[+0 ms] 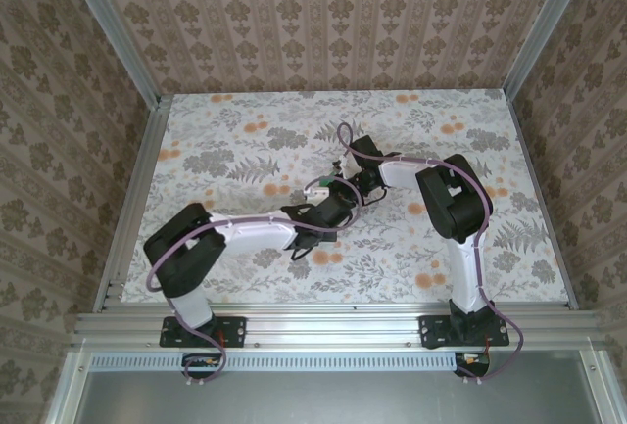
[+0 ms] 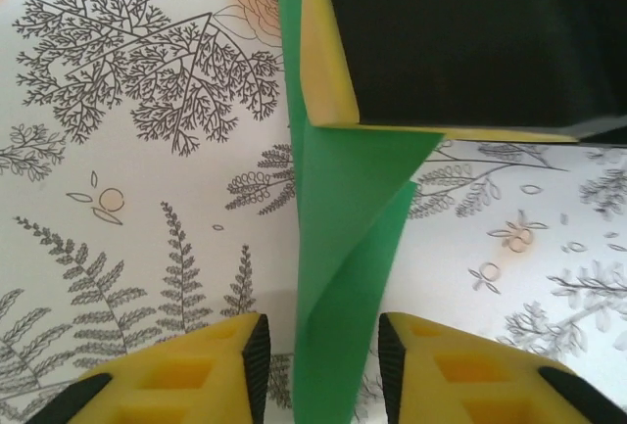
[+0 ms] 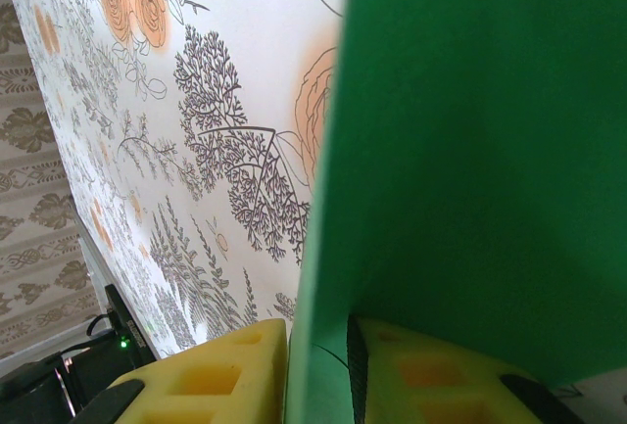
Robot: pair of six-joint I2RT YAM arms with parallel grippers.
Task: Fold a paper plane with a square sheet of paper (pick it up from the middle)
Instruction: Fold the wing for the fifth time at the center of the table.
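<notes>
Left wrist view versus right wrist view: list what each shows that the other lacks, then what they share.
Left wrist: the right gripper clamping the far end of the green paper, and the left gripper standing open around its near end. Right wrist: the wallpapered wall and a dark box with a green light. Both: the green paper, creased, over the floral table cover, with yellow fingers beside it.

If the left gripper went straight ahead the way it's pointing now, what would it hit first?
The green paper runs between its jaws. Going on, the left gripper would probably first meet the yellow finger of the right gripper, which clamps that paper, though depth is hard to judge.
</notes>
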